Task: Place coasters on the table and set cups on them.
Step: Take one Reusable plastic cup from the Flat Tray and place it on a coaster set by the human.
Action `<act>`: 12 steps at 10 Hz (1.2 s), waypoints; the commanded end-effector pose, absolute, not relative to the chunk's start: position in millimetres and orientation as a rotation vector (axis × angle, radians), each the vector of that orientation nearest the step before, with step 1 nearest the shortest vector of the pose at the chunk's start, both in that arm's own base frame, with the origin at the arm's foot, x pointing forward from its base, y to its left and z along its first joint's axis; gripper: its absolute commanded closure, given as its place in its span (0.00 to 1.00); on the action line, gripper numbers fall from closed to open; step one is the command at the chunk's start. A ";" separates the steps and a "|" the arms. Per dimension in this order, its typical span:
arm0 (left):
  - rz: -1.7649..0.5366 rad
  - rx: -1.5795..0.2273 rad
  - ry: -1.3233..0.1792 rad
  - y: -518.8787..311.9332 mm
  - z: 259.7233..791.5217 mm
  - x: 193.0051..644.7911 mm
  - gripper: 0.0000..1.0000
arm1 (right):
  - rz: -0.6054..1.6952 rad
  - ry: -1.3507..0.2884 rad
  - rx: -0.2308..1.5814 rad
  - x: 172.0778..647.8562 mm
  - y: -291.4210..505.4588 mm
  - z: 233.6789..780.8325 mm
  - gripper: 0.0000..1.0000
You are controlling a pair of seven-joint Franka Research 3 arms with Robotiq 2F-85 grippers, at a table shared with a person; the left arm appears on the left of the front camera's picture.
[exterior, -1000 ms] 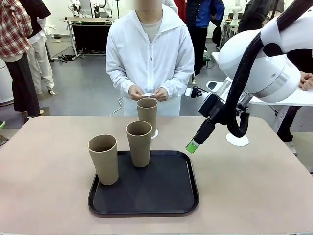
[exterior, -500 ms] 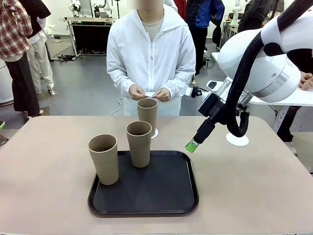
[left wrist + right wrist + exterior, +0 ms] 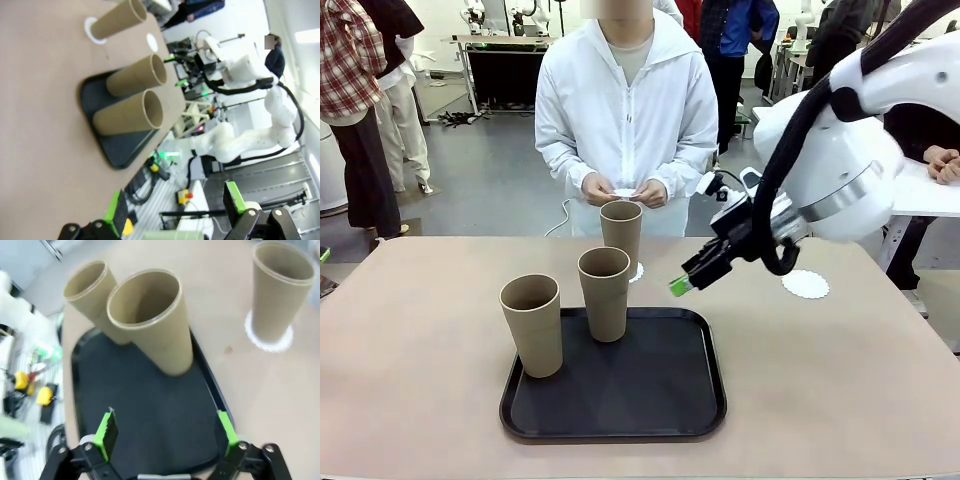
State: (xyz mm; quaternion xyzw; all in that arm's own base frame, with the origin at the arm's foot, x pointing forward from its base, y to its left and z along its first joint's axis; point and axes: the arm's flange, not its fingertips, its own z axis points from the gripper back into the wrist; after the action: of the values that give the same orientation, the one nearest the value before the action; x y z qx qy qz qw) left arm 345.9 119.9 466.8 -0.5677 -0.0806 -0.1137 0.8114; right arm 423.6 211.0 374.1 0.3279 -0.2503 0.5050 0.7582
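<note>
Two tan cups point(image 3: 605, 293) point(image 3: 532, 325) stand on the black tray point(image 3: 660, 400). A further cup point(image 3: 621, 235) stands behind the tray on a lacy white coaster point(image 3: 636, 272). A bare coaster point(image 3: 805, 284) lies on the beige table point(image 3: 840, 380) at the right. The person holds another coaster point(image 3: 623, 192) in both hands. My right gripper point(image 3: 682, 285) hangs open above the tray's far right edge, empty; in its wrist view point(image 3: 166, 432) the nearer cup point(image 3: 155, 325) rises just ahead. My left gripper point(image 3: 172, 207) is open and empty, well back from the cups point(image 3: 129, 112).
The person stands at the far edge of the table, hands close to the far cup's rim. The right arm's bulky elbow point(image 3: 840, 160) hangs over the table's right side. Bare tabletop lies left and right of the tray.
My right arm has swung left, carrying its open gripper from beside the tray's right corner toward the cups. Cups and coasters have not moved.
</note>
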 end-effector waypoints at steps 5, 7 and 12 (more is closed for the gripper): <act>-0.245 -1.219 -0.180 120.5 468.6 345.0 0.00 | 1.263 -0.703 0.960 438.7 223.0 325.2 0.00; -0.245 -1.219 -0.180 120.5 468.6 345.0 0.00 | 1.240 -0.673 0.944 429.8 229.9 326.6 0.00; -0.245 -1.219 -0.180 120.5 468.6 345.0 0.00 | 1.310 -0.822 0.993 430.3 236.0 311.7 0.00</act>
State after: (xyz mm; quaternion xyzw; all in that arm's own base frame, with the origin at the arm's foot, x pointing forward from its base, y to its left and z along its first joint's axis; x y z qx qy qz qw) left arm 345.9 119.9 466.8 -0.5677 -0.0806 -0.1138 0.8114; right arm 432.4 230.0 325.1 0.4237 -0.3194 0.5605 0.6358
